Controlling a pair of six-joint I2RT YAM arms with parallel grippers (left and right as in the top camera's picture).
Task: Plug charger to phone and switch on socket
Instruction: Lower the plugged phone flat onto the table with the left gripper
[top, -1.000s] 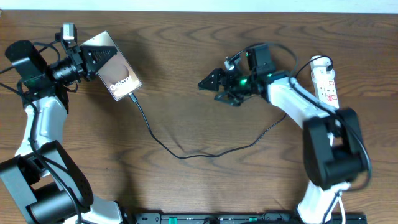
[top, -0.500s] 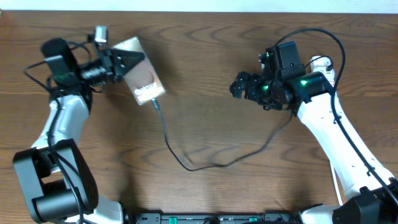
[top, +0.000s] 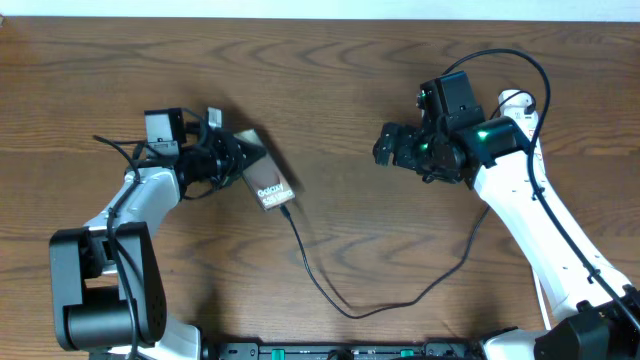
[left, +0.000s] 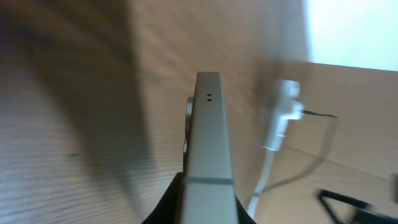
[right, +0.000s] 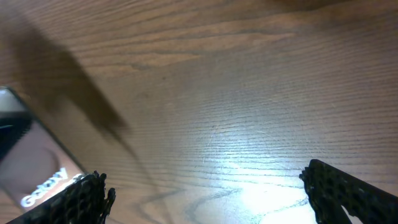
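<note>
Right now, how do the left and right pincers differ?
The left pincer is shut on the phone; the right pincer is open and empty. The left pincer's load trails the charger; nothing hangs from the right pincer. Both are black and point toward the table's middle.

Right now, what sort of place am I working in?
Probably a tabletop robot test bench, indoors: a wood-grain table, a left arm and a right arm mounted at its near edge, and a phone and charger cable as props.
</note>
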